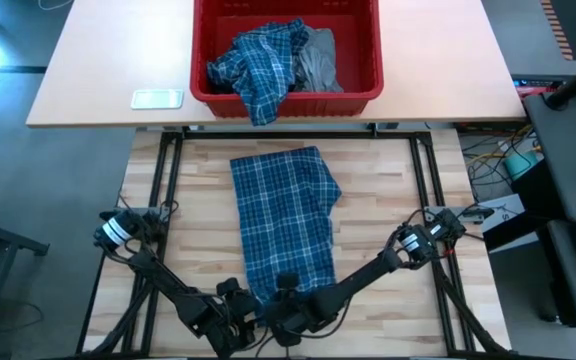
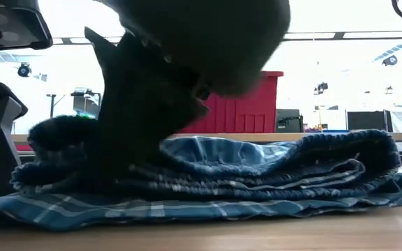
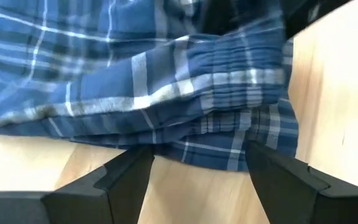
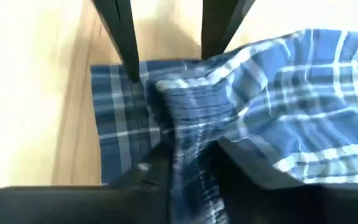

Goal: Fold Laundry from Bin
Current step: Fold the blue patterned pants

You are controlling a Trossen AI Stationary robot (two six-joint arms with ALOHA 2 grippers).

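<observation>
A blue-and-white plaid garment (image 1: 286, 225) lies in a long strip on the wooden table, its gathered waistband end (image 4: 191, 118) at the near edge. My right gripper (image 1: 286, 292) (image 4: 188, 158) is shut on that waistband. My left gripper (image 1: 236, 298) (image 3: 197, 158) stands open just to its left, one finger either side of the garment's near hem (image 3: 216, 146). More laundry lies in the red bin (image 1: 363, 95) at the far side: a plaid piece (image 1: 258, 65) spilling over the rim and a grey piece (image 1: 318, 60). My right gripper pinches the gathered waistband (image 4: 188, 140) between its two fingers, slanting down from the near right. Several bunched layers run between the fingers. The rest of the garment lies slack on the table (image 2: 208, 185). My left gripper: I cannot tell whether its fingertips (image 3: 138, 162) touch the hem.
The bin stands on a lighter table (image 1: 98, 70) beyond the wooden one, with a small white object (image 1: 158, 98) to its left. Bare wood (image 1: 198, 230) lies on both sides of the garment. Cables and equipment (image 1: 558, 200) crowd the right.
</observation>
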